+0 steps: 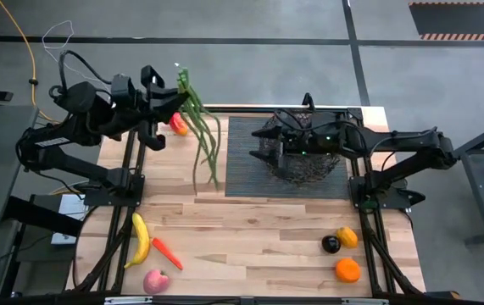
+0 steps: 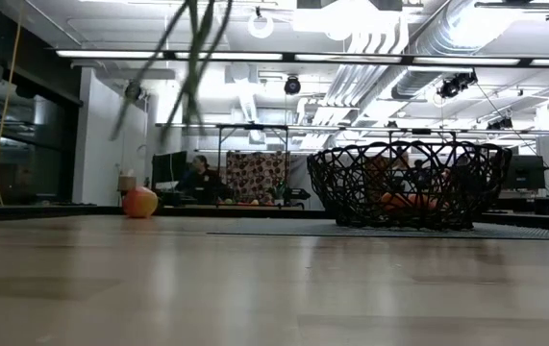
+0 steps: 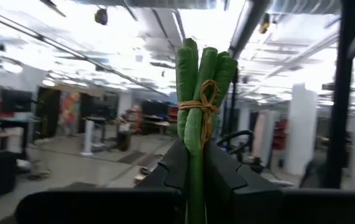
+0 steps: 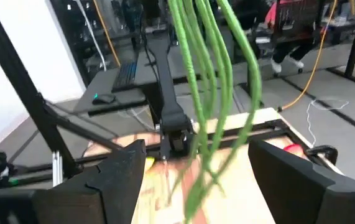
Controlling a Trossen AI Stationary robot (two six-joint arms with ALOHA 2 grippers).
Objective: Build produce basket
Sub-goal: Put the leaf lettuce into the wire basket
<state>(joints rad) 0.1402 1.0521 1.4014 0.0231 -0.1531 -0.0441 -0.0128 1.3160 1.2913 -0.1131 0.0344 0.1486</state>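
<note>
A: Green beans are clamped tight in the left gripper, dangling above the table's far-left side.

B: Yep. Right gripper sits over the basket, fingers spread, holding nothing. Banana, carrot and apple lie near-left.

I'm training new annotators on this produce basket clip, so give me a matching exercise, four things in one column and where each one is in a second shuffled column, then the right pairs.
Things
1. green beans
2. banana
3. basket
4. dark round fruit

Places
A. on the dark ribbed mat, under the right gripper
B. near edge of the table, on the left arm's side, beside the carrot
C. held up off the table in the left gripper
D. on the right arm's side of the table, next to an orange

Pairs: 1-C, 2-B, 3-A, 4-D
</note>
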